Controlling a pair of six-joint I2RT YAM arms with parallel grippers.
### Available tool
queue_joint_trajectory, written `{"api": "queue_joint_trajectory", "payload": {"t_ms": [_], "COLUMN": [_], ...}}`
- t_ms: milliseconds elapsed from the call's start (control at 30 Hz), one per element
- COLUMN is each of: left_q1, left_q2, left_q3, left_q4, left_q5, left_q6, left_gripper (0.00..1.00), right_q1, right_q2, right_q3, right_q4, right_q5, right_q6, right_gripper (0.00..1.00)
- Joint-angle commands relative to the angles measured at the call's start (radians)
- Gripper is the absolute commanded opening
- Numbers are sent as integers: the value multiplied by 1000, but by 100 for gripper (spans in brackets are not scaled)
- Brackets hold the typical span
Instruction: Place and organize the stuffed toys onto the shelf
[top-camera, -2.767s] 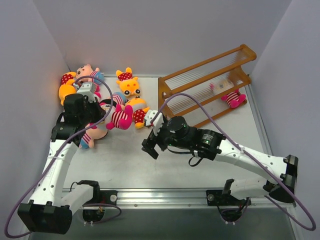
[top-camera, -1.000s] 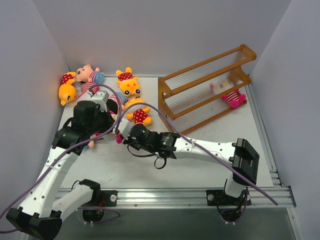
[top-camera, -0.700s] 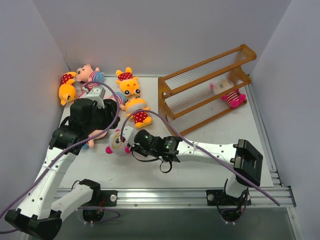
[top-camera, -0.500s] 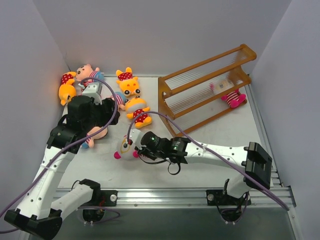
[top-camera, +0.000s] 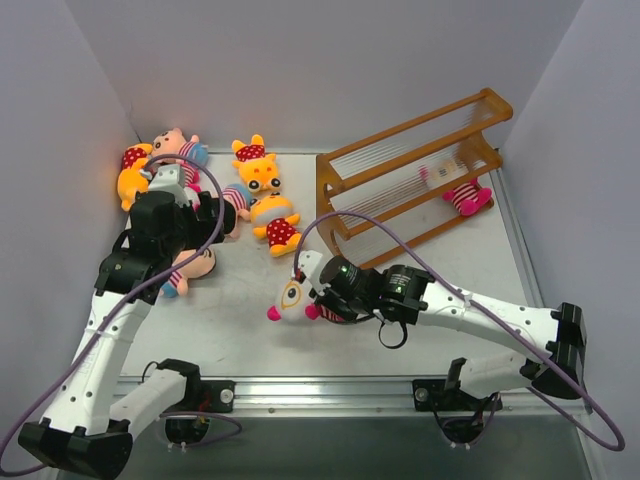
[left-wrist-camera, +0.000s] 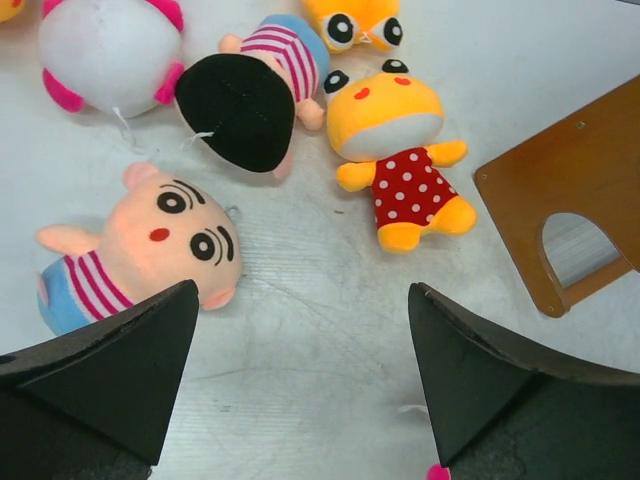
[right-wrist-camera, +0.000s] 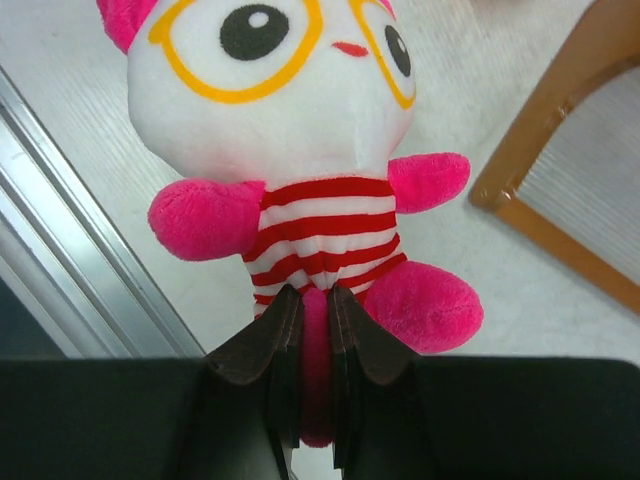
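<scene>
One doll (right-wrist-camera: 285, 110) in right end effector (right-wrist-camera: 314, 305)

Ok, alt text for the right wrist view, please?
The right gripper is shut on a magenta leg of a white-faced doll with yellow glasses and a red-striped shirt. A corner of the wooden shelf shows at right.

The left arm (top-camera: 108, 312) reached forward, its left gripper (left-wrist-camera: 302, 300) spread wide and aimed downward. The right arm (top-camera: 485, 312) stretched leftward, its right gripper (right-wrist-camera: 315, 335) pinched on the white-faced doll (right-wrist-camera: 290, 110) by a leg.

Stuffed toys (top-camera: 262, 176) and shelf (top-camera: 411, 178) on table (top-camera: 236, 335)
</scene>
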Motion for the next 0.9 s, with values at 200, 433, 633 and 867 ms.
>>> {"api": "queue_joint_trajectory", "payload": {"t_ms": [200,433,633,867], "left_q1": [90,87,84,78], "left_q2": [-73,-80,-80,-74], "left_q3": [-90,-145,-172,-231], "left_q4": [75,106,127,176], "left_q5": [-45,-50,-56,-61], "left_q6": [56,77,76,80], "left_gripper": [94,94,94,94], "right_q1": [-181,-247,-296,-363], "right_q2": [-12,55,36,-52], "right_q3": [180,251,226,140], "right_q4": [-264,-417,-459,-448], "right_q5": [-35,43,67,159], "right_q6": [-96,-206,-225,-237], "right_gripper": [0,0,0,0]}}
